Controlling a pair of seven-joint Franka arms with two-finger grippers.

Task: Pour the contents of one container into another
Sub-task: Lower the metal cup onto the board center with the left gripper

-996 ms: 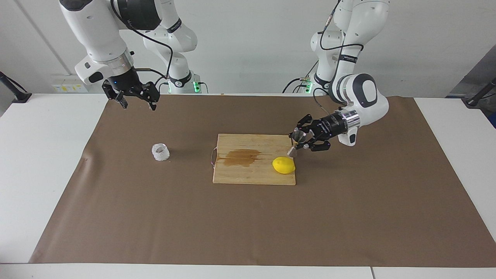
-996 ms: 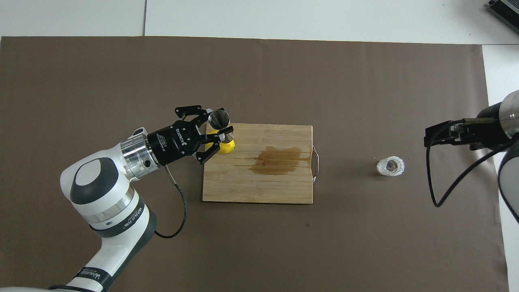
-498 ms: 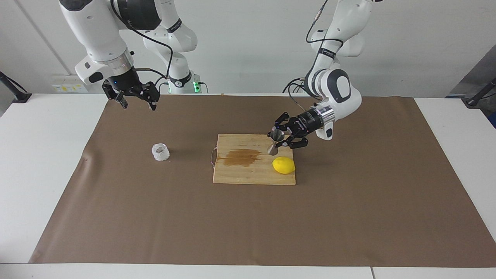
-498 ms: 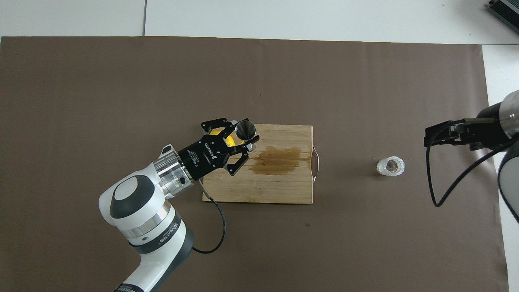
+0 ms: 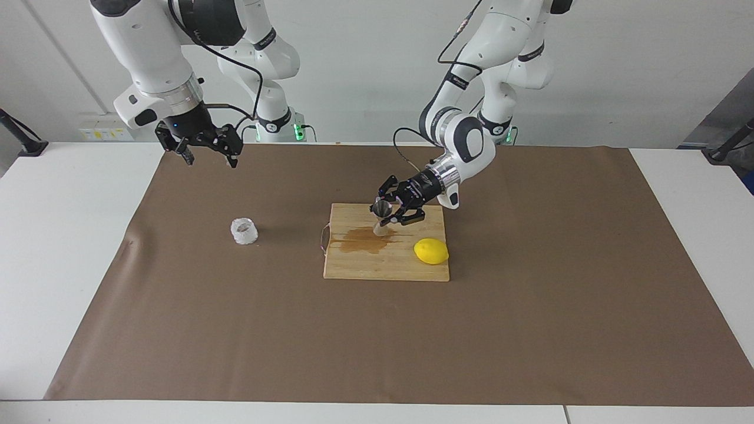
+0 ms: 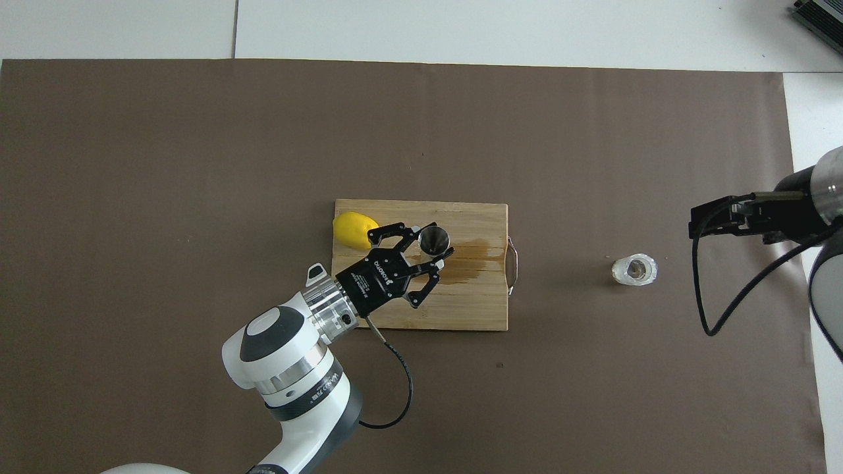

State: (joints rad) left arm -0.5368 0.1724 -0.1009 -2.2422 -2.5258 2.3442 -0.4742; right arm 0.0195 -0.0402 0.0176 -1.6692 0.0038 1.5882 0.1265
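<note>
A small whitish crinkled cup (image 5: 244, 231) (image 6: 634, 270) stands on the brown mat toward the right arm's end of the table. The steel hourglass jigger (image 5: 382, 209) (image 6: 434, 239) hangs roughly upright over the wooden cutting board (image 5: 383, 266) (image 6: 461, 309), above its wet stain (image 5: 359, 242). My left gripper (image 5: 387, 218) (image 6: 431, 251) is shut on the jigger's narrow waist. My right gripper (image 5: 210, 156) (image 6: 698, 220) is open and holds nothing. It waits in the air over the mat's edge at the right arm's end, apart from the cup.
A yellow lemon (image 5: 431, 251) (image 6: 353, 229) lies on the board's corner toward the left arm's end. The board has a wire handle (image 6: 513, 266) on the end that points at the cup. Brown mat (image 5: 235, 330) covers most of the white table.
The left arm has carried the jigger from the board's lemon end to over the stain, toward the cup. The lemon is now uncovered in the overhead view. The right arm has not moved.
</note>
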